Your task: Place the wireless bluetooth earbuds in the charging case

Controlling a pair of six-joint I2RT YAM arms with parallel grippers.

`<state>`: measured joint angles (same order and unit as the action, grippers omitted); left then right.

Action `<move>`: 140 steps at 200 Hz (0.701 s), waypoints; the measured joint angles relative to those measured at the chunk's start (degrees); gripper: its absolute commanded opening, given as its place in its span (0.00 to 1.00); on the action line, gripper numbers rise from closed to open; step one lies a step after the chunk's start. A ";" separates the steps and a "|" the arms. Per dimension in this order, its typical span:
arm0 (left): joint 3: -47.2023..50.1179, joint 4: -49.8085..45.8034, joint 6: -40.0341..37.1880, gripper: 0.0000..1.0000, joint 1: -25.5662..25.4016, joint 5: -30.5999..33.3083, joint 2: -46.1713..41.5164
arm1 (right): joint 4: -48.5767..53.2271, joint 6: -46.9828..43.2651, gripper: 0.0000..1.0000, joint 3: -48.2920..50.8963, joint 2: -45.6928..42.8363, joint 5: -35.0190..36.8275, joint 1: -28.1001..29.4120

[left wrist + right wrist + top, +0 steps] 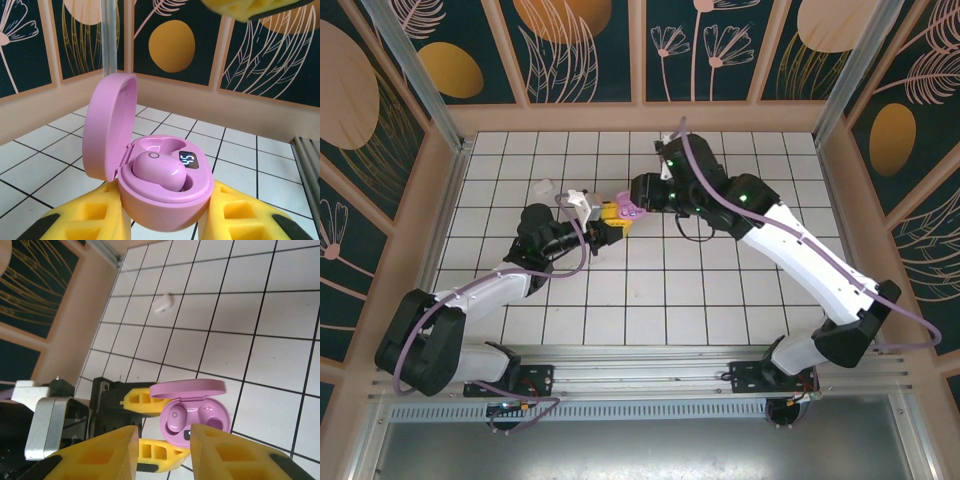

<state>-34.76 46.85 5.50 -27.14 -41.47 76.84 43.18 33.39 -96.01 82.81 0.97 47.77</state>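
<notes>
Left gripper [165, 222]: clamped on open pink charging case [107, 125]. One purple earbud [159, 171] sat inside. Right gripper [165, 452]: fingers spread, empty, just above. White item [162, 303] lay on tiles [250, 300].

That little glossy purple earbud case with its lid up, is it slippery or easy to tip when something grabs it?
Probably slippery: the glossy pale purple plastic charging case has a rounded shell, so it may squirt from the left tool's yellow pads if squeezed off-centre. Its raised lid likely makes it tip backward if set down.
</notes>
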 measured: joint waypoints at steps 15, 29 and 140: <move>0.00 0.52 0.74 0.17 0.02 -0.02 0.50 | -0.61 0.00 0.34 1.68 -1.27 -0.28 -2.67; 0.07 1.20 1.60 0.17 0.26 -0.07 0.90 | -1.22 0.02 0.34 4.09 -2.38 -1.18 -6.12; 1.88 3.56 5.97 0.16 5.14 -1.40 1.11 | -11.93 2.16 0.29 22.75 4.68 -13.75 -26.86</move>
<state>-32.88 50.41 11.46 -22.00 -42.87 77.95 31.24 35.55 -73.25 87.48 -12.78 20.91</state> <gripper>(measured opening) 0.301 0.284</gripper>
